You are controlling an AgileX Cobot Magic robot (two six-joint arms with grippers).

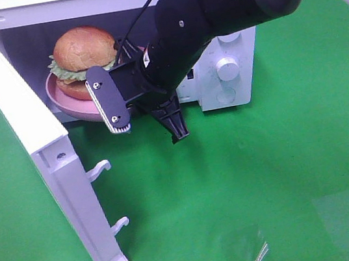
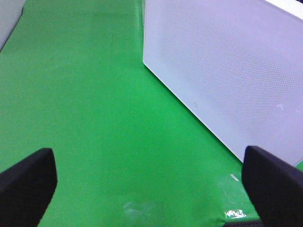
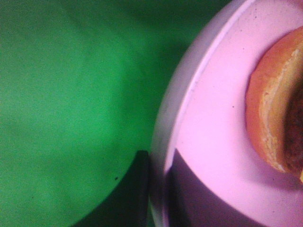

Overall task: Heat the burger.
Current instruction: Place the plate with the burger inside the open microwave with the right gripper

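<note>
The burger [image 1: 83, 57], with a golden bun, lettuce frill and dark filling, sits on a pink plate [image 1: 69, 105] in the mouth of the open white microwave [image 1: 227, 63]. My right gripper [image 1: 150, 131] is nearly closed. The two fingers are close together, with the plate's rim between them. The right wrist view shows the plate rim [image 3: 189, 94] and the bun's edge [image 3: 274, 109] very close. My left gripper [image 2: 151, 189] is open and empty beside the microwave door's outer face [image 2: 227, 80].
The microwave door [image 1: 39, 150] is swung wide open to the left, with two latch hooks [image 1: 101, 169] sticking out. The control panel with a knob [image 1: 226, 68] is right of the cavity. Green cloth [image 1: 268, 188] covers the table.
</note>
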